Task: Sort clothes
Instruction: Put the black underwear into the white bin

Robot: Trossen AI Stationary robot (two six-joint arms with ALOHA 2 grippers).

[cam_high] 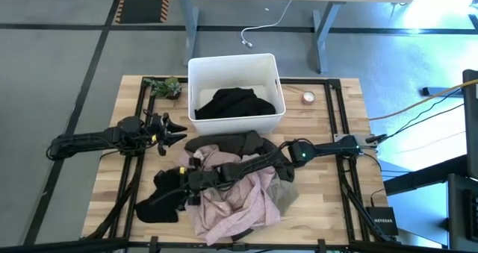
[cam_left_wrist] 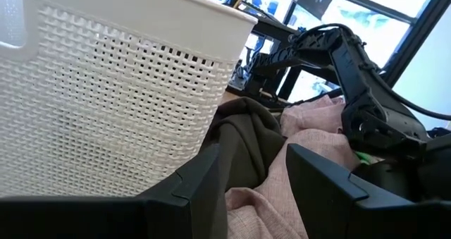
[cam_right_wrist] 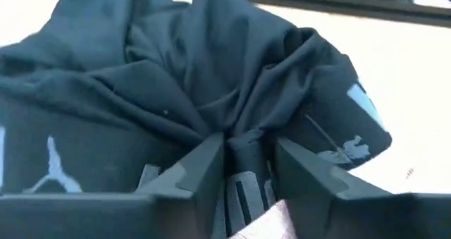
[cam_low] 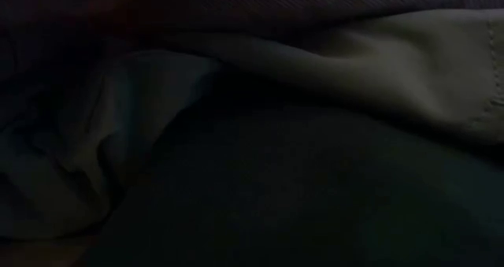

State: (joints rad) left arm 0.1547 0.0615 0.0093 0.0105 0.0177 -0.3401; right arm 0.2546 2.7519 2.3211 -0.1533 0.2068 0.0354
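A black garment with white marks (cam_high: 158, 199) lies at the table's near left, and my right gripper (cam_high: 181, 184) is shut on it. A dusty pink garment (cam_high: 235, 197) lies under the right arm. A dark olive-brown garment (cam_high: 231, 142) lies in front of the white bin (cam_high: 200, 68). A grey-khaki garment (cam_high: 287, 195) shows at the pink one's right. Another black garment (cam_high: 233, 102) lies inside the bin. My left gripper (cam_high: 179, 130) is open and empty, left of the bin's near corner, pointing at the olive garment (cam_left_wrist: 246, 130). Cloth covers the low view (cam_low: 315, 78). My right gripper pinches a gathered bunch of the black garment's fabric (cam_right_wrist: 243, 149) between its two fingers (cam_right_wrist: 208, 165); folds fan out from the pinch. The fingers come from the table's right, slanting down. The rest of the garment lies on the table.
A small plant (cam_high: 166, 86) stands at the far left beside the bin, and a small round object (cam_high: 308, 98) lies at the bin's right. The bin's perforated wall (cam_left_wrist: 106, 91) is close beside my left gripper. The table's right part shows bare wood (cam_high: 328, 201).
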